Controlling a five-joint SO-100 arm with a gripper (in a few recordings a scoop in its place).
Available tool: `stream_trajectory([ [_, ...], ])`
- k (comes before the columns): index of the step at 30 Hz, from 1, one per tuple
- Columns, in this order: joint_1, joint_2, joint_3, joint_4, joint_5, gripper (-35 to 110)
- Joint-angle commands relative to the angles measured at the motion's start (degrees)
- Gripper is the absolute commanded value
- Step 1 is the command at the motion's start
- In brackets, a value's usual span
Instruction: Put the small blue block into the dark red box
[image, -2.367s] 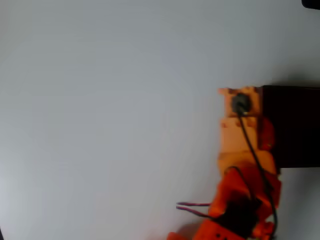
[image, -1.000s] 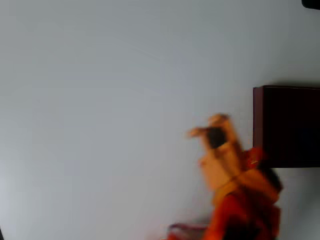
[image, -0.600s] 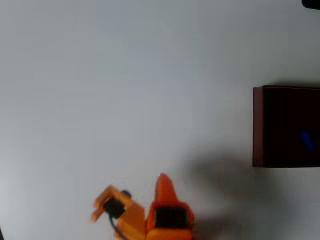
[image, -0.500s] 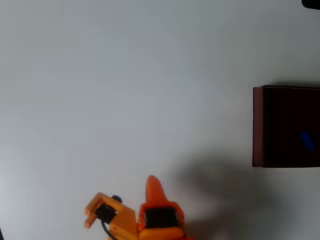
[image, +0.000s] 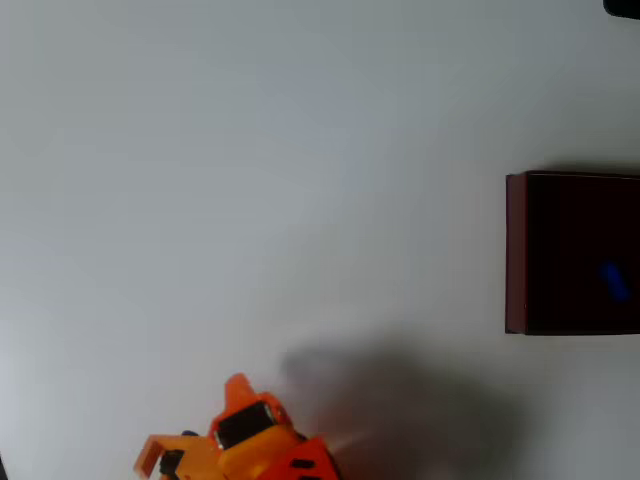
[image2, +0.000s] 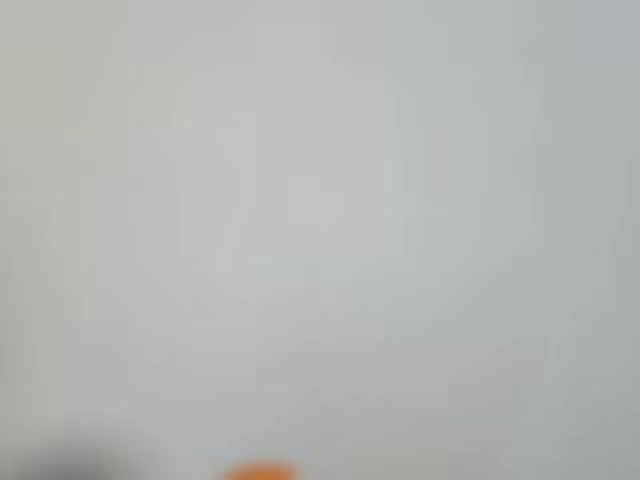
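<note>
Lying inside the dark red box (image: 516, 250) at the right edge of the overhead view, the small blue block (image: 613, 282) looks delivered; the orange gripper (image: 236, 392) sits well apart at the near edge, jaw opening impossible to tell; little risk remains beyond a stray swing nudging the box.

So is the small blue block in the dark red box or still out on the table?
In. The overhead view shows the small blue block lying on the dark floor inside the dark red box.
</note>
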Motion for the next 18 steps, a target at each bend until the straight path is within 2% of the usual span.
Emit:
stream_trajectory([
  [1,-2.29,0.53,1.67,-0.26,-0.09,0],
  [18,-2.37,0.62,1.67,-0.26,0.88,0],
])
